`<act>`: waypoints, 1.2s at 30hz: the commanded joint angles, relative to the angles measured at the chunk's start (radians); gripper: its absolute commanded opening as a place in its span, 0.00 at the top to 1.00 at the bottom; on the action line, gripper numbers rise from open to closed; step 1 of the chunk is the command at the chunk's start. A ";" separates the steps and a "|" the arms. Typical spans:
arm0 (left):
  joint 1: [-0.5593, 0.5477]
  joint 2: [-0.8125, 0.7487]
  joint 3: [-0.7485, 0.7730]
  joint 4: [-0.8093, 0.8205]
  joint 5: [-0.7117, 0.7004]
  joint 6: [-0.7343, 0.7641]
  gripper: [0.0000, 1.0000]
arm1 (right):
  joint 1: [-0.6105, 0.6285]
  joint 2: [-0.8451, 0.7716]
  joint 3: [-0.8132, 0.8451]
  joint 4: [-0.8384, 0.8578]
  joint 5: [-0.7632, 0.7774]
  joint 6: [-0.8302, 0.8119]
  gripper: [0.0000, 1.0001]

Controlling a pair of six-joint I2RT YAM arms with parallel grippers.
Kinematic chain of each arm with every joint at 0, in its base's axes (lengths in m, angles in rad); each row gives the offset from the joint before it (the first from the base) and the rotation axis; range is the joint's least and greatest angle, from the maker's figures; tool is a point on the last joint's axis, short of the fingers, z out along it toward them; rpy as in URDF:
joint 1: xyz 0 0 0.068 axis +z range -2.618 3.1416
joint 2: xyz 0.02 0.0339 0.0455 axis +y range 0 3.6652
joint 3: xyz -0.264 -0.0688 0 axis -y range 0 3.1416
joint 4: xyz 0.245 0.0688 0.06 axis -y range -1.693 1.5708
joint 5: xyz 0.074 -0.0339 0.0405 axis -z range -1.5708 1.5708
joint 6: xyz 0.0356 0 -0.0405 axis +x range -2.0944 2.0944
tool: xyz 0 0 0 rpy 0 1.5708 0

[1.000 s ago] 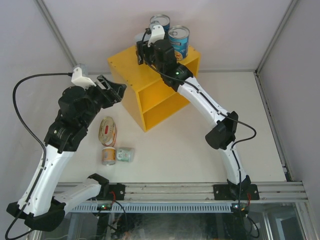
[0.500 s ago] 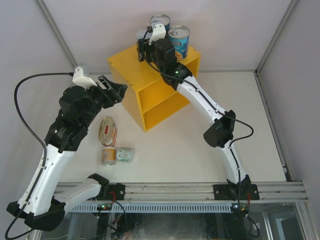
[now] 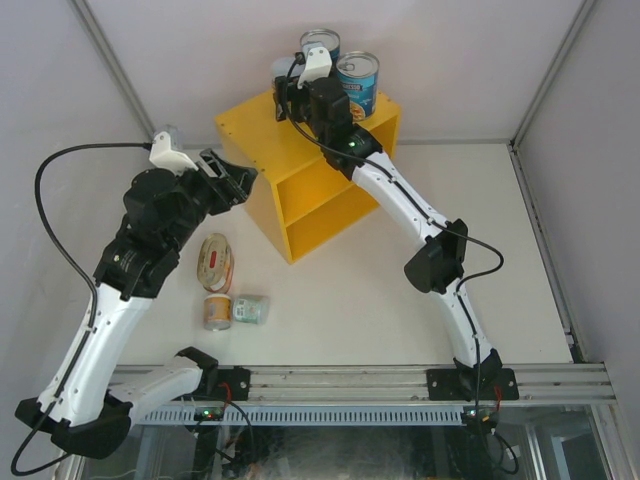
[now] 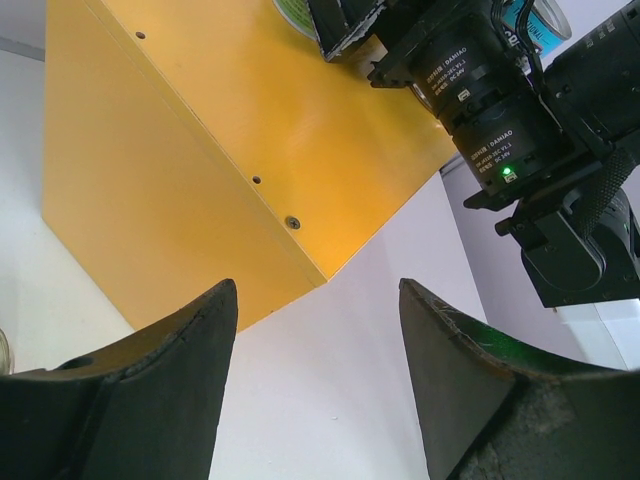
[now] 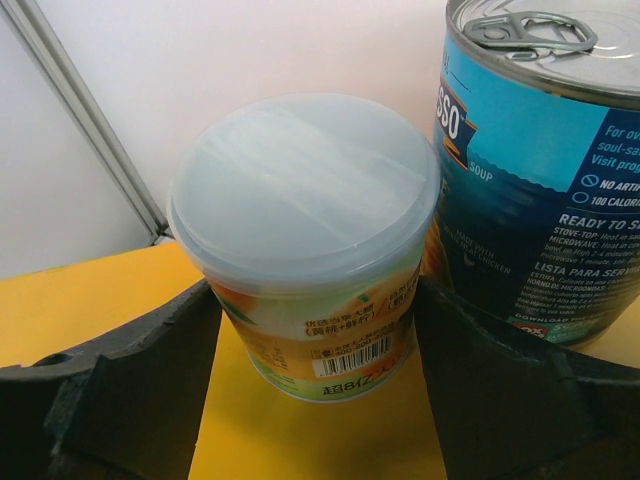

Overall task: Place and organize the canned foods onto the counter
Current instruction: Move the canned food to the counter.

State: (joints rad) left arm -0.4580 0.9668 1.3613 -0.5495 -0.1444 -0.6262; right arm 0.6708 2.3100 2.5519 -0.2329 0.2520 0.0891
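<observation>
On the flat top of the yellow shelf unit [image 3: 250,135], along its far edge: 1 tall blue can [image 3: 320,46] and a 2nd blue can [image 3: 357,76], both upright, pull-tab lids up, just beside each other. Just beside them over that same top: a small can [image 5: 300,190] with a pale plastic lid and an orange label, upright; resting on the yellow surface or barely lifted, impossible to tell. Around that small can: the right hand [image 5: 315,300], 1 finger pressed to each side, gripping it. Off the unit's near-left side, on the white worktop [image 3: 360,290]: a flat oval tin [image 3: 215,262], nearest the unit; farther from the unit, a 2nd small can [image 3: 217,312], upright, and a 3rd small can [image 3: 250,309], on its side, just beside each other. Close to the unit's left corner, above the worktop: the left hand [image 4: 318,300], fingers parted, nothing between them.
</observation>
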 commanded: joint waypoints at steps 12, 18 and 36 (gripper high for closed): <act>-0.004 0.005 0.001 0.046 0.024 -0.007 0.31 | -0.007 -0.036 -0.029 -0.005 0.003 0.029 0.12; -0.005 -0.005 -0.007 0.048 0.012 -0.015 0.31 | 0.002 -0.089 -0.089 -0.009 0.014 0.026 0.09; -0.006 -0.042 -0.028 0.047 -0.025 -0.074 0.30 | 0.055 -0.317 -0.383 0.015 0.061 0.034 0.08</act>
State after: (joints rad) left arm -0.4591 0.9478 1.3479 -0.5400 -0.1539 -0.6712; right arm 0.7052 2.0922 2.2173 -0.2245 0.2817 0.1112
